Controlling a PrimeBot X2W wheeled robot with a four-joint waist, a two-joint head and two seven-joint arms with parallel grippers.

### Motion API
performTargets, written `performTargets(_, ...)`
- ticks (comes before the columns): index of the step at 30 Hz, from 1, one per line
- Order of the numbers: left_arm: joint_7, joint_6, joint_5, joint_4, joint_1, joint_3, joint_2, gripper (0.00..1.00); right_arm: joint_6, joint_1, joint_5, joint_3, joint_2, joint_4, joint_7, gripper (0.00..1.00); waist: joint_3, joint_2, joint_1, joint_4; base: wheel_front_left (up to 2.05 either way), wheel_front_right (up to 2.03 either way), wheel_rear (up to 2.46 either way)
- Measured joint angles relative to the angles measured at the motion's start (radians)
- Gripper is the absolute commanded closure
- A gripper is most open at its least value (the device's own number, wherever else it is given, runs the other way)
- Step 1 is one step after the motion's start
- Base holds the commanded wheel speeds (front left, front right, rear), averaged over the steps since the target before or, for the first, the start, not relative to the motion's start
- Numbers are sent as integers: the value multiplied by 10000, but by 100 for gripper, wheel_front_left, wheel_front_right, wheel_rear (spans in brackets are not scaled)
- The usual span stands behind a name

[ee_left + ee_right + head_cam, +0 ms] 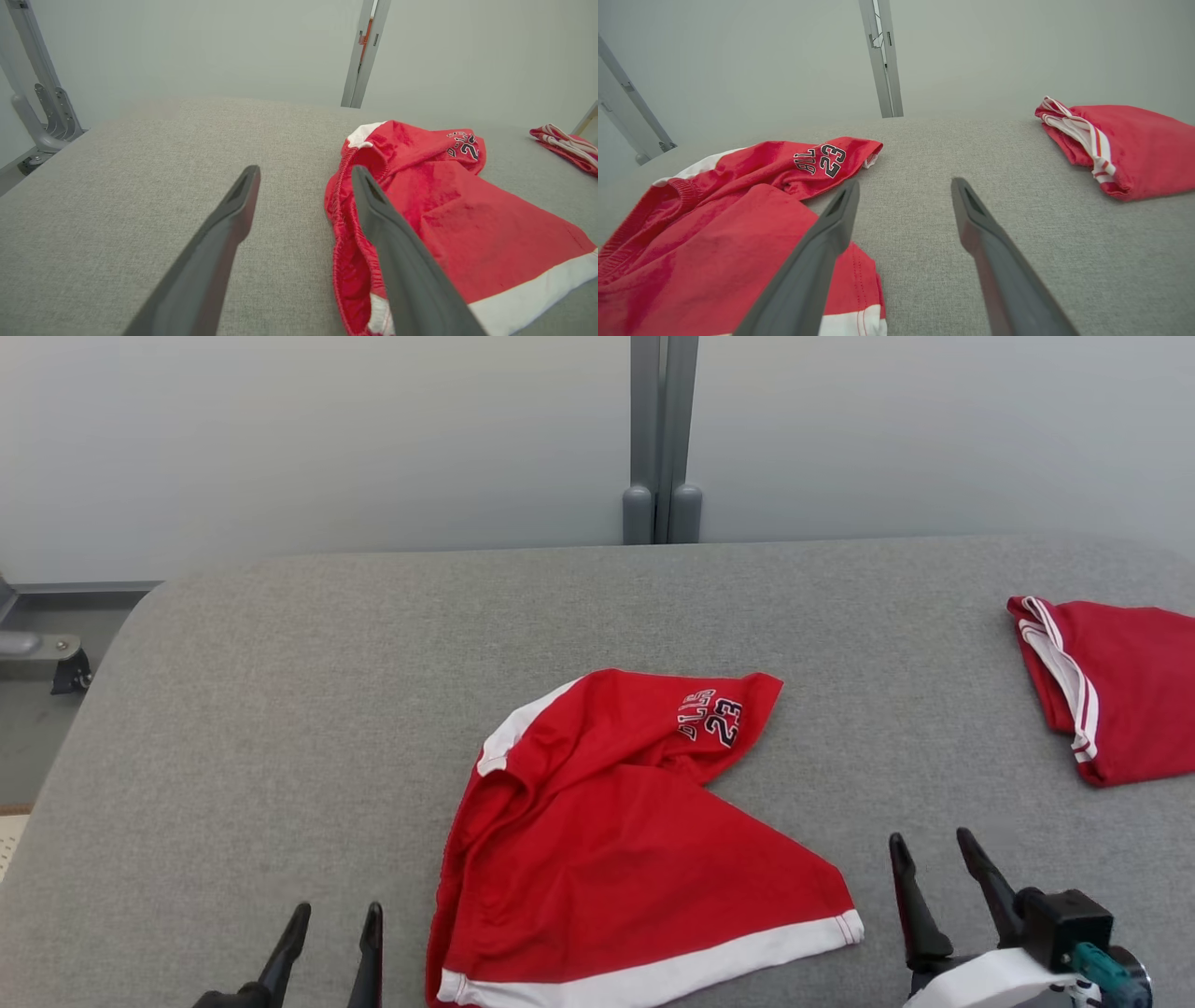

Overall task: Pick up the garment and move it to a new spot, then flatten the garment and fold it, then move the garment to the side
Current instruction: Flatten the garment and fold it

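A plain pale wall behind a big soft grey cloth table.
Crumpled red cloth shorts with white edges lie at the middle front; a folded red cloth piece sits far right. The left gripper and right gripper hang beside the shorts, fingers apart.
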Motion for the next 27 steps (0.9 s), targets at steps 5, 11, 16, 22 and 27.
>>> performTargets(5,1423,-4,-349,94,-43,-732,715,0,0,-423,21,928,-930,0,2048,0,-90,0,0,-89,0,0,0)
performTargets(11,4190,-2,-1183,-972,198,-1498,945,0,0,-401,71,1572,-1628,-709,4922,0,-32,0,0,-98,0,0,0)
performTargets(16,5200,36,-1465,-1469,337,-1831,930,0,-4,-146,213,1841,-1676,-876,6385,0,131,0,0,-1,0,0,0)
performTargets(22,5609,88,-1488,-1461,342,-2103,915,0,-2,-210,-54,1979,-1365,-779,6704,0,371,0,0,49,0,0,0)
performTargets(27,5595,86,-1484,-1254,191,-2207,993,0,-2,-534,-205,2249,-1187,-470,6673,0,600,0,0,62,0,0,0)
